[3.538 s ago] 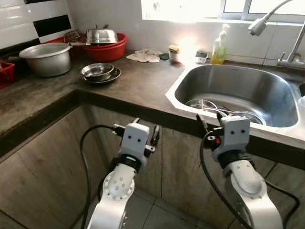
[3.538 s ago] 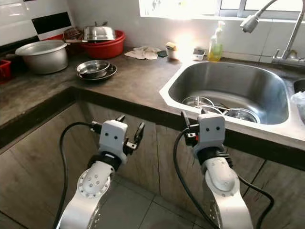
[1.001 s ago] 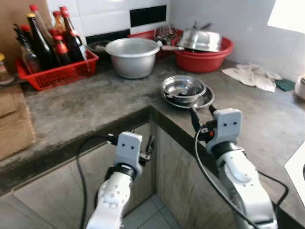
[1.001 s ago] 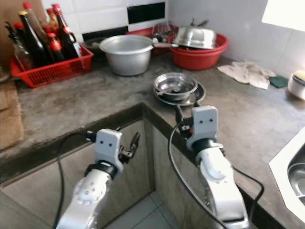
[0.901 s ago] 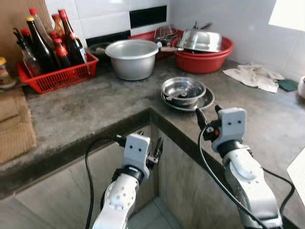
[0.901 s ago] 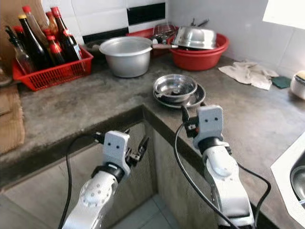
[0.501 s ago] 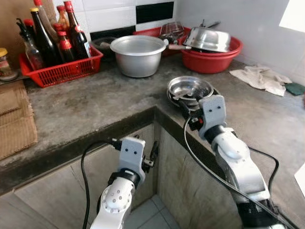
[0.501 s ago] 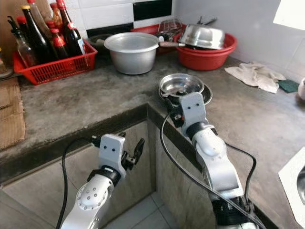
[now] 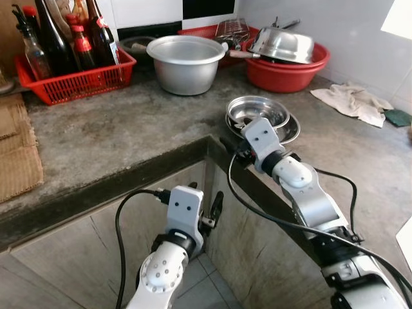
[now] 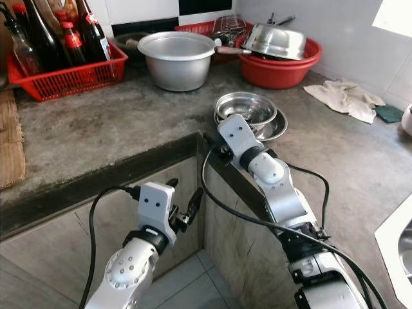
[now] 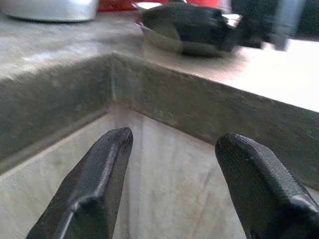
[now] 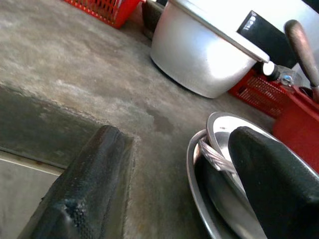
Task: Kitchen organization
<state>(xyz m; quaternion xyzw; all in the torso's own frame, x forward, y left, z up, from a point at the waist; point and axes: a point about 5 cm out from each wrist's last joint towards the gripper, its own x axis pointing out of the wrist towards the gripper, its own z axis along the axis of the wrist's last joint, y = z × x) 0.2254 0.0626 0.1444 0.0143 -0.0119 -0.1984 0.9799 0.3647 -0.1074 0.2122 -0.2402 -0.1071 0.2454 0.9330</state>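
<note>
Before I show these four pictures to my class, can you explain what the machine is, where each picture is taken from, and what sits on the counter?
This is a humanoid robot with two silver arms ending in black two-fingered grippers. Two pictures come from its head, looking down at a corner of the kitchen counter; the other two look along each wrist's fingers. The right gripper is open, at the rim of the stacked steel bowls, holding nothing. The left gripper is open, low before the cabinet. Behind stand an aluminium pot, a red basin and a red basket of bottles.
</note>
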